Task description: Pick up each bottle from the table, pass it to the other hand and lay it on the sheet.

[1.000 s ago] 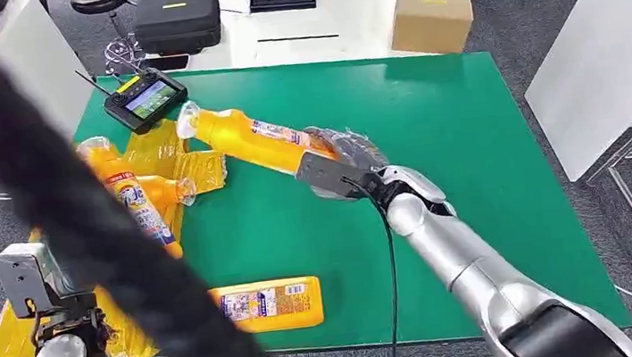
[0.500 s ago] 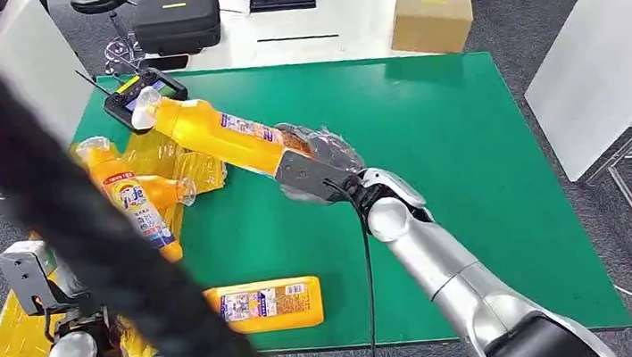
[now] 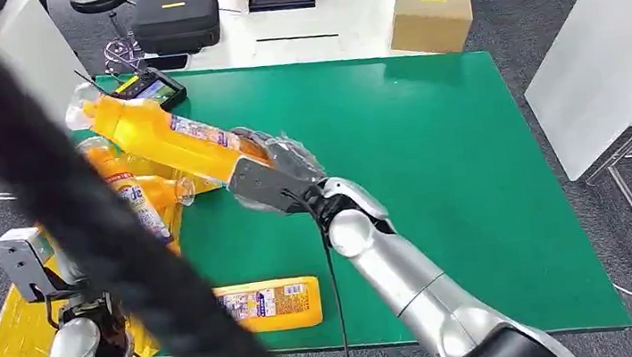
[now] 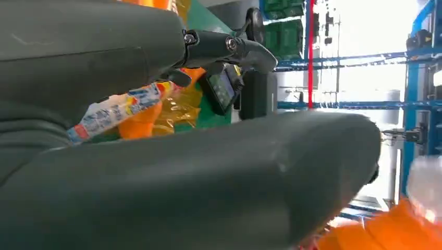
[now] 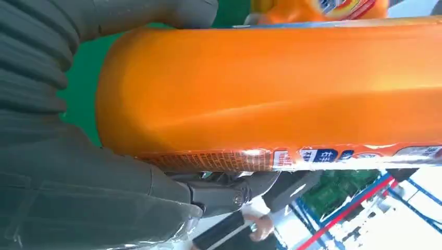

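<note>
Since the earlier frames your right hand (image 3: pixel 280 169) has swept the long orange plastic bottle with the pale cap (image 3: pixel 155 138) leftward across the green desk (image 3: pixel 433 129), so its cap now hangs over the far-left corner, above the black handheld controller with a lit screen (image 3: pixel 145 90); the hand grips the bottle's base end, fingers wrapped round it, and the bottle is clear of the surface.

You are mid-task, as I judge it: two orange bottles, one with a blue-and-white label (image 3: pixel 131 204) in view, lie on the crinkled yellow plastic sheet (image 3: pixel 7 335) at the left edge; a flat orange bottle with a printed label (image 3: pixel 268 305) lies near the front edge, not yet picked up; the carried bottle awaits its pass.

Your left hand (image 4: pixel 198 172) sits high by the front-left corner, fingers apart and holding nothing; the wrist view shows the carried bottle near it but not touching.

Room is wide over the right half of the desk; the left side is crowded, with controller, sheet and laid bottles close together; a thick black cable (image 3: pixel 74 215) crosses the head view there, so watch the cap near the controller.
</note>
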Motion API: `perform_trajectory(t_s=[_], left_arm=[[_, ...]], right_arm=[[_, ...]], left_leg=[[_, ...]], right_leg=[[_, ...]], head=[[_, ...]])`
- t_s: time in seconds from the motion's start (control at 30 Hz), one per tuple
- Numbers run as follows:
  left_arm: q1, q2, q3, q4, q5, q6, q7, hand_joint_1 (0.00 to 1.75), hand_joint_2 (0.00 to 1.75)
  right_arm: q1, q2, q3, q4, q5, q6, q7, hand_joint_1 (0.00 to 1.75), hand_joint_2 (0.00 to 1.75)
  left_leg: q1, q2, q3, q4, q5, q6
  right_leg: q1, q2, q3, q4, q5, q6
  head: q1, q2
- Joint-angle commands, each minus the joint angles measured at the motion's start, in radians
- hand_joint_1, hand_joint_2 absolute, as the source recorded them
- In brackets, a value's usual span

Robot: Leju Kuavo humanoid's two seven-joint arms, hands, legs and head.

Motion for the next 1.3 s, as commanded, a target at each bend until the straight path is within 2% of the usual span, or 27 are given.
perform_trajectory(t_s=[0.03, 0.1, 0.4, 0.67, 0.9, 1.03, 1.23, 1.27, 1.3], left_arm=[[-0.131, -0.018, -0.082, 0.106, 0.019, 0.005, 0.004, 0.00, 0.00], [-0.152, -0.027, -0.090, 0.113, 0.018, 0.011, 0.012, 0.00, 0.00], [-0.136, -0.040, -0.153, 0.069, 0.002, 0.001, 0.015, 0.00, 0.00], [-0.137, -0.039, -0.159, 0.075, 0.002, 0.001, 0.015, 0.00, 0.00], [-0.156, -0.036, -0.169, 0.120, 0.006, 0.024, 0.021, 0.00, 0.00], [-0.155, -0.033, -0.164, 0.134, 0.007, 0.026, 0.023, 0.00, 0.00], [-0.158, -0.037, -0.163, 0.137, 0.008, 0.026, 0.023, 0.00, 0.00], [-0.159, -0.038, -0.162, 0.139, 0.009, 0.026, 0.023, 0.00, 1.75], [-0.160, -0.041, -0.160, 0.141, 0.012, 0.027, 0.027, 0.00, 1.75]], right_arm=[[-0.157, 0.049, 0.047, 0.315, -0.041, -0.060, 0.012, 1.75, 1.75], [-0.172, 0.049, 0.076, 0.325, -0.099, -0.062, 0.003, 1.75, 1.75], [-0.161, 0.049, 0.219, 0.289, -0.152, -0.063, 0.050, 1.75, 1.75], [-0.161, 0.049, 0.227, 0.291, -0.158, -0.068, 0.050, 1.75, 1.75], [-0.173, 0.049, 0.343, 0.313, -0.212, -0.075, 0.087, 1.75, 1.75], [-0.167, 0.049, 0.389, 0.298, -0.224, -0.070, 0.090, 1.75, 1.75], [-0.166, 0.049, 0.404, 0.290, -0.231, -0.071, 0.094, 1.75, 1.75], [-0.167, 0.049, 0.413, 0.289, -0.237, -0.071, 0.097, 1.75, 1.75], [-0.167, 0.049, 0.421, 0.286, -0.241, -0.074, 0.099, 1.75, 1.75]], left_leg=[[0.001, -0.001, 0.002, 0.000, 0.000, -0.004], [0.001, -0.003, 0.002, 0.000, 0.000, -0.005], [0.000, -0.001, 0.003, 0.000, 0.000, -0.005], [0.000, -0.002, 0.001, 0.000, 0.001, -0.005], [0.000, -0.001, 0.005, -0.001, 0.000, -0.007], [0.000, -0.001, 0.002, 0.000, 0.000, -0.005], [0.001, -0.001, 0.003, 0.000, 0.000, -0.007], [0.000, -0.001, 0.002, 0.000, 0.000, -0.005], [0.000, -0.001, 0.004, 0.000, 0.000, -0.007]], right_leg=[[0.000, -0.002, 0.003, 0.000, -0.001, -0.002], [0.000, -0.003, 0.004, 0.000, -0.001, -0.002], [-0.001, -0.002, 0.005, -0.001, -0.001, -0.002], [-0.001, -0.002, 0.002, 0.000, 0.000, -0.002], [-0.001, -0.002, 0.006, -0.002, -0.001, -0.003], [-0.001, -0.001, 0.003, -0.001, -0.001, -0.002], [0.000, -0.002, 0.005, -0.001, -0.001, -0.003], [-0.001, -0.002, 0.003, -0.001, -0.001, -0.002], [-0.001, -0.002, 0.005, -0.001, -0.001, -0.003]], head=[[0.000, 0.000], [0.000, 0.000], [0.000, 0.000], [0.000, 0.000], [0.000, 0.000], [0.000, 0.000], [0.000, 0.000], [0.000, 0.000], [0.000, 0.000]])
